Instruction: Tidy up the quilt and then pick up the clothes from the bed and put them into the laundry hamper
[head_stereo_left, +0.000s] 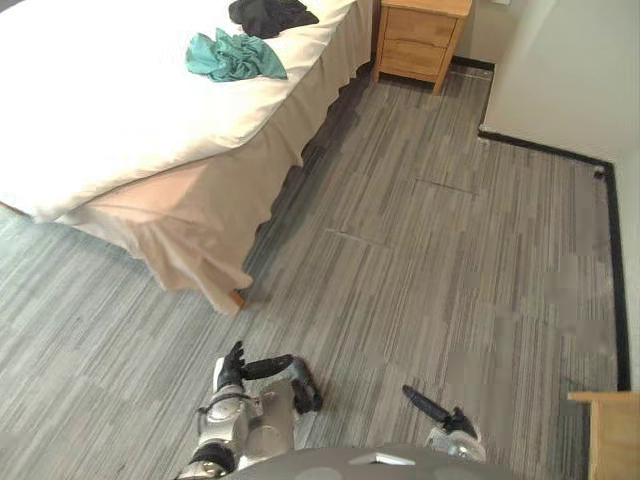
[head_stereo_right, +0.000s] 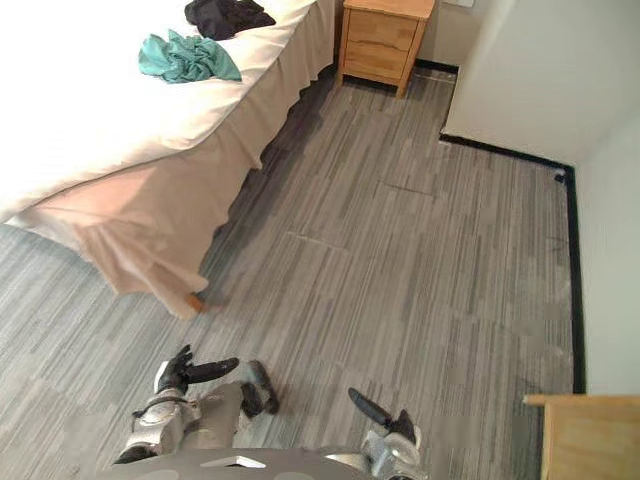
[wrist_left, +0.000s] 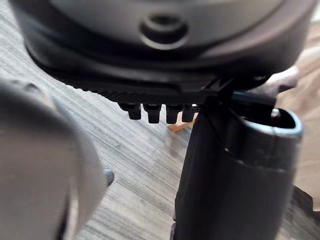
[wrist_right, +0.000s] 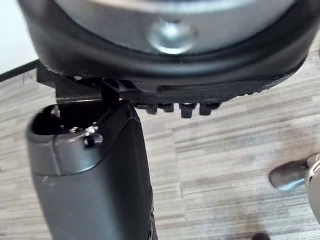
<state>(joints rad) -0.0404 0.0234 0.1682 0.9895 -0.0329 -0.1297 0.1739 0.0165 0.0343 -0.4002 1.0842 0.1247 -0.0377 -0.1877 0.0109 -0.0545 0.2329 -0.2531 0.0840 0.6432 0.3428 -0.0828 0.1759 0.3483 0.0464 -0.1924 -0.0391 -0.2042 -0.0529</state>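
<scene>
A bed takes up the upper left of the frame, covered by a white quilt (head_stereo_left: 100, 95) that lies fairly smooth, its edge hanging over a beige bed skirt (head_stereo_left: 190, 225) that falls in folds to the floor. On the quilt, toward the top of the frame, a crumpled teal garment (head_stereo_left: 233, 55) lies near the bed's right edge. Just beyond it, at the very top, sits a bunched black garment (head_stereo_left: 270, 14), and the two are close but apart. At the bottom, left of centre, the left hand (head_stereo_left: 243, 372) hangs low over the grey striped floor (head_stereo_left: 430, 260), close to the bed's near corner, its fingers loosely straight and its thumb out, holding nothing. At the top centre a light wooden nightstand (head_stereo_left: 420, 35) stands just beside the bed. At the bottom, right of centre, the right hand (head_stereo_left: 440, 410) is likewise relaxed and empty, fingers straight above the floor. A pale wall (head_stereo_left: 570, 70) with a black baseboard (head_stereo_left: 545, 147) fills the upper right. The corner of a wooden piece of furniture (head_stereo_left: 608, 430) shows at the lower right edge.
</scene>
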